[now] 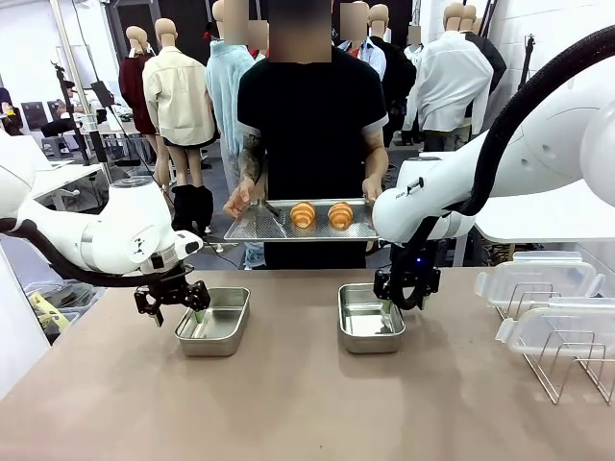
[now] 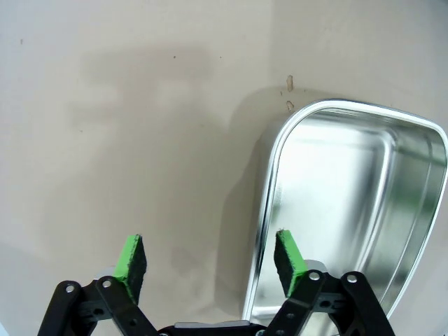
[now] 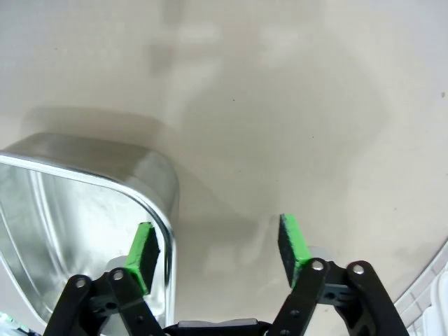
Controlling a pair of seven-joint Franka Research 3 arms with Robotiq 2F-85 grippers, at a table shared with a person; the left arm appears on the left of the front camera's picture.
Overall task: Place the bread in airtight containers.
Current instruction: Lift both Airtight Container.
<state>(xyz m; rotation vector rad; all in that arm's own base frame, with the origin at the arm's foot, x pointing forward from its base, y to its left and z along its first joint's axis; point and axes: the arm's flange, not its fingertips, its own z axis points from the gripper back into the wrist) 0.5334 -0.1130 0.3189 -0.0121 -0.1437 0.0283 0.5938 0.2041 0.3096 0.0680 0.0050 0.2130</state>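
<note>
Bread [image 1: 303,214]: two rolls on the tray [image 1: 248,230] a person [image 1: 307,115] holds across the table [image 1: 288,403], well apart from both pans. Left gripper [image 2: 210,255], jaws apart, straddles the wall of left pan [image 2: 336,182]; right gripper [image 3: 220,245] likewise, right pan [image 3: 70,210]. We advise closing squarely on each rim.

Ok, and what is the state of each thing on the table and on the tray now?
Left pan: empty, lid off.
Right pan: empty, lid off.
Rolls: on the tray that the person holds.
Lids: off, resting on the rack.
Left end effector: open, astride the left pan's wall.
Right end effector: open, astride the right pan's wall.
</note>
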